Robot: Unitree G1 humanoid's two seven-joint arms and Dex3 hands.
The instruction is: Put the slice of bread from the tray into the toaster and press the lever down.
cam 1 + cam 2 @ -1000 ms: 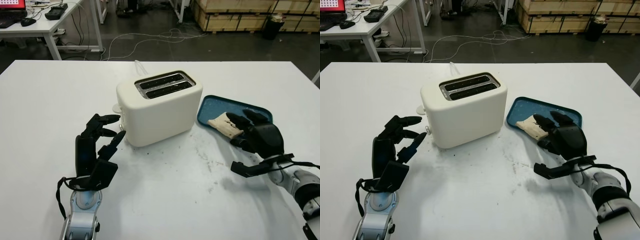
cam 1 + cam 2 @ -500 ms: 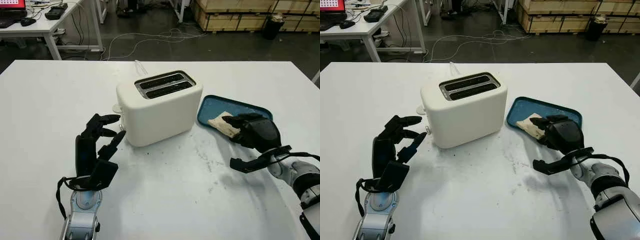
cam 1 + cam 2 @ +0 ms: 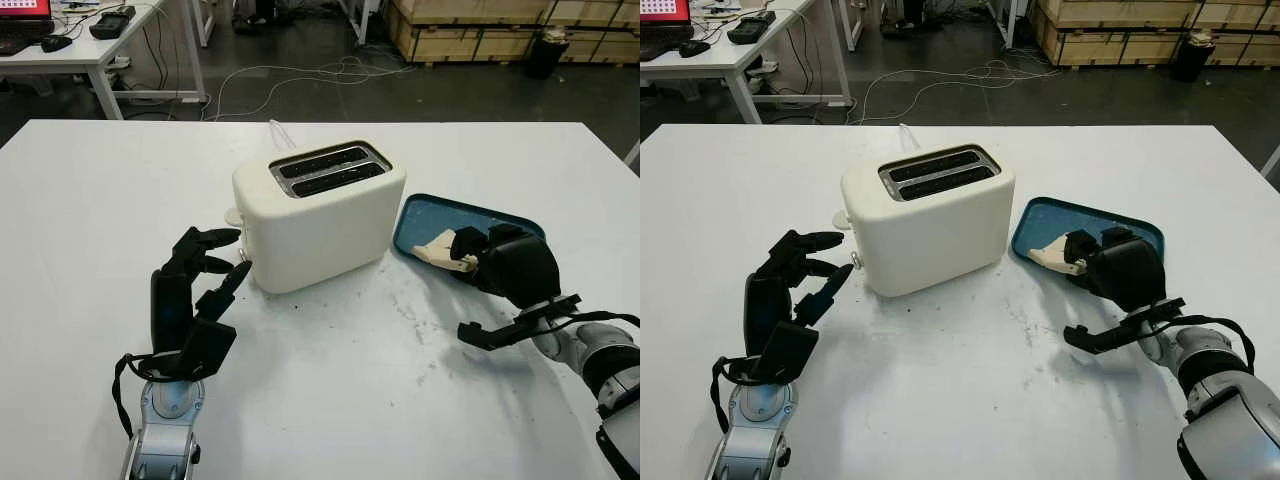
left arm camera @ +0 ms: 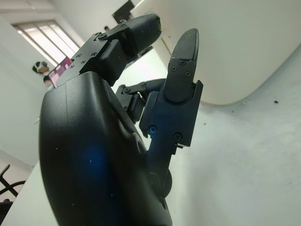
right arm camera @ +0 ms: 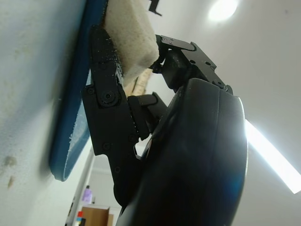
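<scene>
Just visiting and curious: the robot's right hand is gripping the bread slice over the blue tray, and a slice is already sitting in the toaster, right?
Not quite. The toaster slots are empty in the left eye view. The right hand does grip the bread slice over the blue tray.

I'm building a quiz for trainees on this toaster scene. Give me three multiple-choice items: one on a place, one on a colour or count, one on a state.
1. Where is the tray?
A. On the toaster's right
B. On the toaster's left
C. On the floor

2. How many slots does the toaster have?
A. One
B. Two
C. Four

3. What is the right robot hand doing?
A. Pressing the lever
B. Hanging open
C. Gripping the slice of bread

Key: 1 A, the blue tray lies right of the toaster. 2 B, two slots on top. 3 C, its fingers close on the bread over the tray; the left robot hand is open beside the toaster.
</scene>
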